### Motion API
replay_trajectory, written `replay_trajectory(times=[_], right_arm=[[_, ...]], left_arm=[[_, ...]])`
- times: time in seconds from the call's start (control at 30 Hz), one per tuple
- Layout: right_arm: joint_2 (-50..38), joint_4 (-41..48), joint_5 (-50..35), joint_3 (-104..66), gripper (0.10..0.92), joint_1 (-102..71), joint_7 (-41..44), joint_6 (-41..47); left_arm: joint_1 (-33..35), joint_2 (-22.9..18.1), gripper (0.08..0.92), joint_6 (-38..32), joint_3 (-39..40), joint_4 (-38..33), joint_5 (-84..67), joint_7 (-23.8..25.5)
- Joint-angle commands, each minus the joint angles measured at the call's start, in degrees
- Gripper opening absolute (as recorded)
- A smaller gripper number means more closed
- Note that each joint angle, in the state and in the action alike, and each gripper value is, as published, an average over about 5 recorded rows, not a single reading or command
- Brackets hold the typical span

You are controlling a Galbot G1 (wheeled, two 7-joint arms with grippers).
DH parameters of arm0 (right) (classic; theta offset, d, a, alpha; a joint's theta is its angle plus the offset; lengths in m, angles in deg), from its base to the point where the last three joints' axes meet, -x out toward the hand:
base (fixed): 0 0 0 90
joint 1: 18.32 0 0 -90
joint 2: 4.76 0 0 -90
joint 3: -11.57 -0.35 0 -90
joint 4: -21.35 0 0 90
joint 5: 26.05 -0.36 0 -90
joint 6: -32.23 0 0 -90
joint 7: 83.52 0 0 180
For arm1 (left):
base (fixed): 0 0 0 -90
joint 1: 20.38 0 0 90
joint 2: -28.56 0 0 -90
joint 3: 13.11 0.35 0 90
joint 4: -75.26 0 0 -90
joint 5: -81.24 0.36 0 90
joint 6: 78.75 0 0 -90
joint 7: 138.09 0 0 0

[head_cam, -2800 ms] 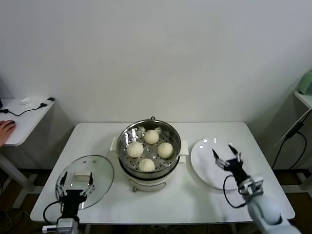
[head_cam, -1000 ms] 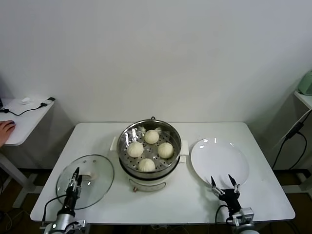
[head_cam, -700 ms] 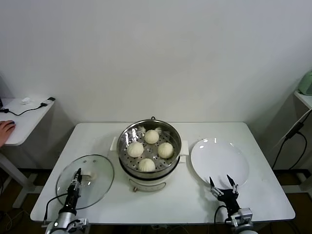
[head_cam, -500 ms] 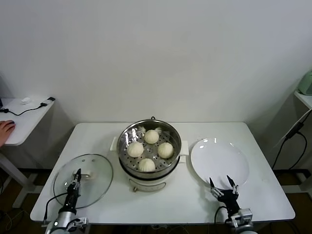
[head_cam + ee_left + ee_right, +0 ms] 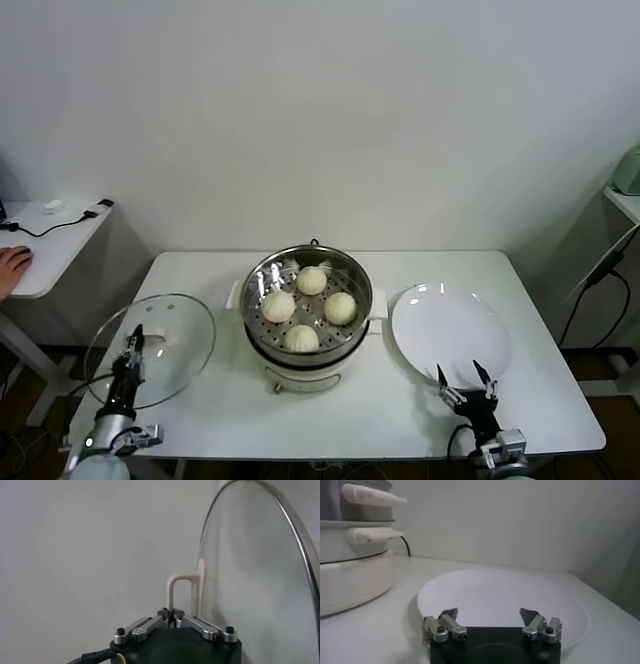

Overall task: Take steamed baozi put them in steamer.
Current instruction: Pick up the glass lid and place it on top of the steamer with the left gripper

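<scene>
With its rim up, the steamer holds four baozi.

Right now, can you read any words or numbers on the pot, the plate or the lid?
None: no words, numbers or signs can be read anywhere.
Steamer: no label shows on its steel wall or white base.
Plate: plain white.
Glass lid: no print on the glass or handle.
Baozi: plain.
</scene>
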Motion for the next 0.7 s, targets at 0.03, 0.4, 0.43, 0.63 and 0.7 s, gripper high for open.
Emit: replay_trajectory(times=[0.03, 0.4, 0.43, 0.63, 0.7], right_arm=[[0.0, -0.5, 2.1, -0.3, 0.823, -0.5, -2.0, 1.7], [-0.6, -0.3, 2.5, -0.4, 0.823, -1.9, -1.8, 0.0], [-0.7, -0.3, 2.5, -0.3, 0.823, -1.9, -1.8, -0.1], [-0.7, -0.8, 2.5, 0.0, 0.823, -1.6, -1.8, -0.5], [-0.6, -1.0, 2.5, 0.0, 0.823, -1.5, -1.8, -0.8]], left_arm=[[0.1, 4.1, 0.129, 13.8, 0.2, -25.4, -7.7, 19.3], [-8.2, -0.7, 0.129, 26.6, 23.3, -31.8, 9.1, 27.9], [-9.0, -1.6, 0.129, 28.0, 25.5, -31.5, 10.8, 28.7], [-13.4, -7.9, 0.129, 33.3, 34.8, -27.9, 17.9, 32.4], [-14.7, -9.7, 0.129, 34.2, 36.5, -26.6, 19.3, 32.8]])
